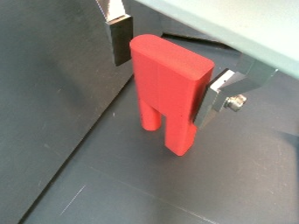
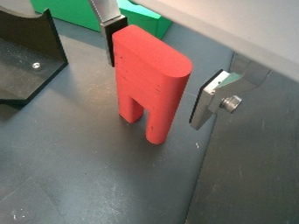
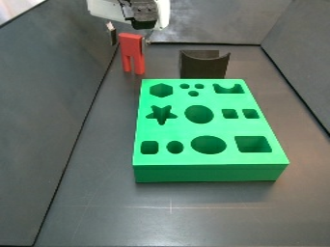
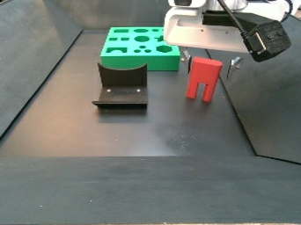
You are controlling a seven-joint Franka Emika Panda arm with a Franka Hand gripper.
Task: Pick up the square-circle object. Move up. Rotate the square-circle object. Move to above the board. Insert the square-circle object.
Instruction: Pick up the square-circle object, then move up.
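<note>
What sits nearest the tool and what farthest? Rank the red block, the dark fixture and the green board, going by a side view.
The tool sits at the far end of the floor.
1. The red block: standing between the tool's fingers, directly under it.
2. The dark fixture: beside the red block, apart from it, at the board's far edge.
3. The green board: farthest, its bulk stretching toward the camera.

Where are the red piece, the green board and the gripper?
red piece (image 2: pixel 142 74), a wrist view, its flat face
board (image 3: pixel 206 164), a side view, bare top
gripper (image 1: pixel 170 61), a wrist view, midway between fingertips
</note>
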